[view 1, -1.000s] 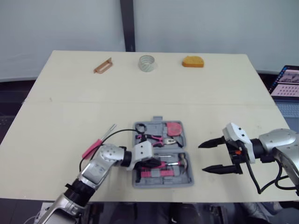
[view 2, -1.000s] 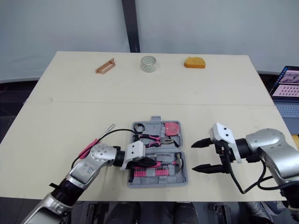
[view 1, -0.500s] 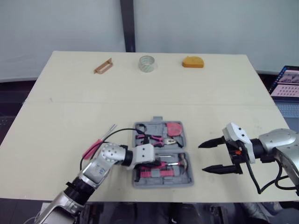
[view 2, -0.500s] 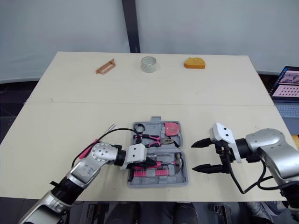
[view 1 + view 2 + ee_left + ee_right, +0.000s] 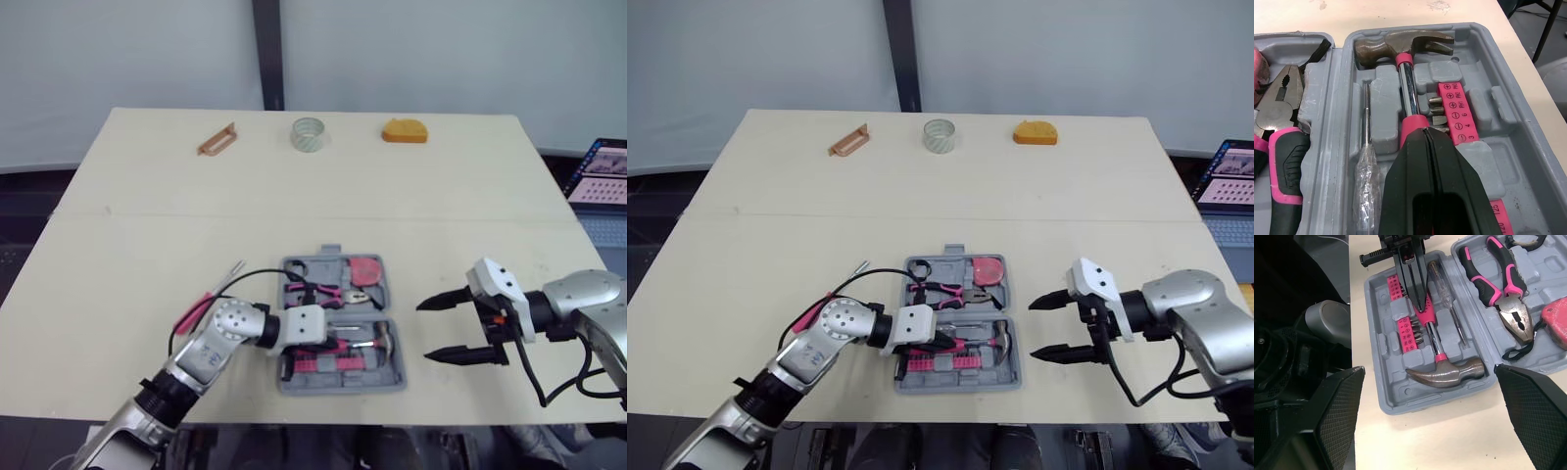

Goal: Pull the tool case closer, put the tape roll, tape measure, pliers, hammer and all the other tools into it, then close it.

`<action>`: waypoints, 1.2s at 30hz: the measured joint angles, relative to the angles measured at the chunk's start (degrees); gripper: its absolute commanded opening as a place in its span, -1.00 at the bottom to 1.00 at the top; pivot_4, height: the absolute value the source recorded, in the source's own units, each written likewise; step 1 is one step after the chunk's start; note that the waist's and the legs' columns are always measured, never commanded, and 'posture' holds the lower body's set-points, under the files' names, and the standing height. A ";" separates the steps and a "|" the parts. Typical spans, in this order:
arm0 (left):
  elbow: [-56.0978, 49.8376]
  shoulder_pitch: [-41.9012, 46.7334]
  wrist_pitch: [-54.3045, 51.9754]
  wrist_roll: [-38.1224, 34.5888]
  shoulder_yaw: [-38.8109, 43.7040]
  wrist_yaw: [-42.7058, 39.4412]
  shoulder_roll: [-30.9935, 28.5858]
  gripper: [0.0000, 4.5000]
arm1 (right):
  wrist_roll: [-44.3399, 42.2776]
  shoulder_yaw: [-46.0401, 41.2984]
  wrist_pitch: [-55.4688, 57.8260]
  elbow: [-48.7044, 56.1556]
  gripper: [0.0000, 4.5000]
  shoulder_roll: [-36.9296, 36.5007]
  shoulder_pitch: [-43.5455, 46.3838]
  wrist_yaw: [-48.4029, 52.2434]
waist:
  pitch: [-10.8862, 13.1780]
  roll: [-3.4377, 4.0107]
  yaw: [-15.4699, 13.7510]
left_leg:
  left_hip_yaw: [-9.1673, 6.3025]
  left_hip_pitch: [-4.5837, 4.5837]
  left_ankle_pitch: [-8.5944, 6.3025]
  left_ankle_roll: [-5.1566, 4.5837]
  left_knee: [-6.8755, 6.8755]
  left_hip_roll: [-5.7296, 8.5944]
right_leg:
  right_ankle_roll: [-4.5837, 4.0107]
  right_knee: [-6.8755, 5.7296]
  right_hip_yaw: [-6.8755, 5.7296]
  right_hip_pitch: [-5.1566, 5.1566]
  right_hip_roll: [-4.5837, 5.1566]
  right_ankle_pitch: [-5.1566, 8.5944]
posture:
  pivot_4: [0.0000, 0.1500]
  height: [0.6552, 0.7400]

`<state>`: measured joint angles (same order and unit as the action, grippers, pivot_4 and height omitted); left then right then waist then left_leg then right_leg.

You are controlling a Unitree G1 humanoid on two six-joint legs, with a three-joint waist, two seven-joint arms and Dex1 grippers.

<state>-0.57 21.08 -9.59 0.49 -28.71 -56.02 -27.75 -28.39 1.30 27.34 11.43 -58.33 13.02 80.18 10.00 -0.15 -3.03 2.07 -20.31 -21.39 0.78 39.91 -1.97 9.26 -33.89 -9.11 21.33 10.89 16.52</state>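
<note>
The grey tool case [image 5: 392, 384] lies open near the table's front edge. In it sit a hammer [image 5: 1405, 88], pink-handled pliers [image 5: 328, 292], a clear-handled screwdriver [image 5: 1366, 161], a pink bit strip [image 5: 1457, 110] and a pink tape measure [image 5: 366, 268]. My left gripper [image 5: 328, 343] is shut, its tip resting on the hammer's pink handle. To the right of the case my right gripper [image 5: 422, 331] hangs open and holds nothing. The tape roll [image 5: 308, 133] stands at the table's far edge. A pink screwdriver [image 5: 206, 302] lies on the table left of the case.
An orange object [image 5: 405, 130] and a tan, flat tool [image 5: 216, 138] lie along the far edge beside the tape roll. A laptop [image 5: 600, 171] sits beyond the table's right side. A black cable [image 5: 257, 276] loops from my left arm over the case.
My left gripper has turned slightly in place at the hammer handle, staying shut. The right arm has not moved.
</note>
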 measured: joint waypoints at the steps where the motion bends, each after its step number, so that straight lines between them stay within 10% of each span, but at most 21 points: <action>1: 0.09 0.05 0.05 0.00 -0.06 -0.04 0.00 -0.99 | 0.00 0.00 0.00 0.00 1.00 0.00 0.00 0.00 | -0.03 0.00 0.00 | 0.00 0.00 0.00 0.00 0.00 0.00 | 0.00 0.00 0.00 -0.01 0.00 0.00 | 1.00 1.00; 25: 0.33 0.01 -1.50 -0.21 -0.73 -0.71 -0.03 -0.99 | 0.09 0.00 -0.11 -0.04 1.00 0.00 -0.02 0.00 | -0.34 0.09 0.20 | 0.00 0.07 -0.01 -0.01 -0.06 0.00 | 0.00 0.03 0.00 -0.05 0.00 0.00 | 1.00 1.00; 36: -8.71 -0.46 -19.32 -13.37 16.74 -2.29 -5.65 0.95 | -0.52 -4.11 0.32 -3.80 1.00 0.09 -0.08 -2.26 | -0.22 0.11 0.52 | 0.01 -0.07 -0.01 -0.01 -0.09 -0.01 | 0.00 0.02 0.00 0.14 0.00 0.00 | 1.00 1.00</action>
<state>-9.29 20.62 -28.91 -12.89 -11.97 -58.30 -33.40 -28.91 -2.81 27.66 7.63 -58.24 12.94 77.91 9.79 -0.04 -2.52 2.08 -20.38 -21.40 0.77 39.82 -1.98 9.26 -33.87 -9.10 21.47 10.89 16.52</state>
